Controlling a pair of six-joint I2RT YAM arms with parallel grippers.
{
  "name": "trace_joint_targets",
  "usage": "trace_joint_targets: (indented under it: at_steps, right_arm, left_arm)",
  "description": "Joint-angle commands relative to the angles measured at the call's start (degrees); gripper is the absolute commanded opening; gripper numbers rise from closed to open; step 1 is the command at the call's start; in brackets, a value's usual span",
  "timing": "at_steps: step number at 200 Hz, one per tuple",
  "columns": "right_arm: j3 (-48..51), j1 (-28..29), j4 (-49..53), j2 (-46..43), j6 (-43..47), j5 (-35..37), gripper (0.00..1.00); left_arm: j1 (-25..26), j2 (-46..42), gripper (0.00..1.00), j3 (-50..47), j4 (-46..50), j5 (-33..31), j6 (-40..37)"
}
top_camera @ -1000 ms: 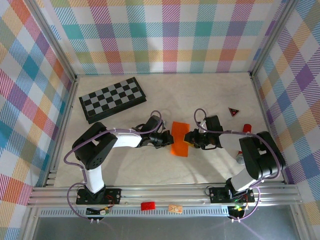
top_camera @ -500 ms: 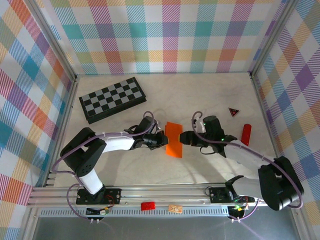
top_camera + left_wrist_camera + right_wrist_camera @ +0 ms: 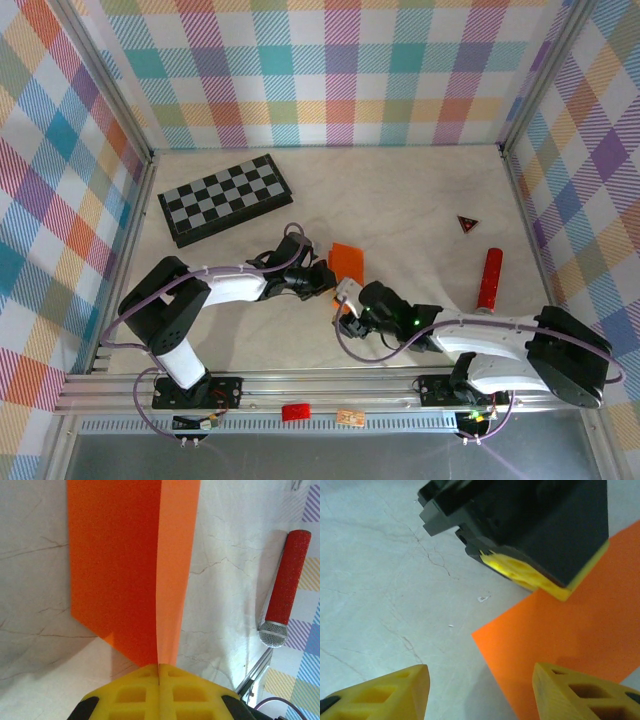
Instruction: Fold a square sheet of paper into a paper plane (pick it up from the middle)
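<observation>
1. Left gripper [image 3: 159, 674]: clenched. Its yellow pads meet on the edge of the square sheet of paper [image 3: 120, 560], right where the crease runs in.
2. Right gripper [image 3: 481, 694]: released, jaws apart, nothing clasped. A corner of the sheet lies between its fingers, and the left gripper's body sits just beyond.
3. Position: in the top view the sheet [image 3: 348, 261] is near the middle of the tabletop [image 3: 420, 190], slightly toward the near edge. The left gripper [image 3: 330, 281] is on its left and the right gripper [image 3: 352, 308] is just beside its near corner.
4. Condition: the sheet is folded into two layers, one face shaded and one bright. Shadow beneath suggests it is partly raised.
5. Handling, in my judgement: very light, limp and smooth, so it is easily creased or torn. It will sag away from a single hold and slide on the marble-look surface.
6. Recommended hold: pinch the doubled edge near the crease, where the paper is stiffest. Avoid loose single-layer corners.
7. Surroundings: a red cylinder [image 3: 488, 278], a dark red triangle [image 3: 467, 223] and a checkerboard [image 3: 226, 197] all lie well apart.
</observation>
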State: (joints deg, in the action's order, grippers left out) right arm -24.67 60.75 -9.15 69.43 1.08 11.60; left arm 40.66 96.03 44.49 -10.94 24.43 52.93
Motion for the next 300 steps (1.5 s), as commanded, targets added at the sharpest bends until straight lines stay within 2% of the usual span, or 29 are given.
trace_joint_targets:
  at_steps: [1, 47, 72, 124, 160, 209, 300]
  right_arm:
    - [-0.2, 2.3, -4.9, 3.3, 7.1, 9.9, 0.59]
    - [-3.8, 5.8, -8.2, 13.5, 7.7, 18.1, 0.6]
    - [-3.0, 6.6, -11.2, 14.6, 7.1, 22.3, 0.58]
    - [-0.4, 6.6, -10.1, 10.9, 5.9, 19.8, 0.49]
    - [0.3, 6.5, -9.0, 9.4, 5.0, 18.2, 0.37]
    - [-0.9, 6.1, -8.4, 9.7, 2.2, 15.7, 0.27]
    - [-0.9, 4.6, -9.3, 8.4, 1.1, 12.8, 0.24]
  left_arm:
    - [-0.8, -1.3, 0.04, -1.1, -1.2, 0.4, 1.0]
    - [-0.8, -1.3, 0.04, -1.2, -1.1, 0.1, 0.9]
    - [-0.8, -1.8, 0.04, -1.6, -1.0, -0.1, 0.8]
    - [-0.8, -1.5, 0.04, -1.2, -0.7, 0.0, 0.3]
    - [-0.8, -1.6, 0.04, -1.3, -0.8, -0.2, 0.3]
    - [-0.8, -1.6, 0.04, -1.6, -1.0, -0.5, 0.4]
    - [-0.8, -0.9, 0.04, -1.2, -0.8, -0.4, 0.3]
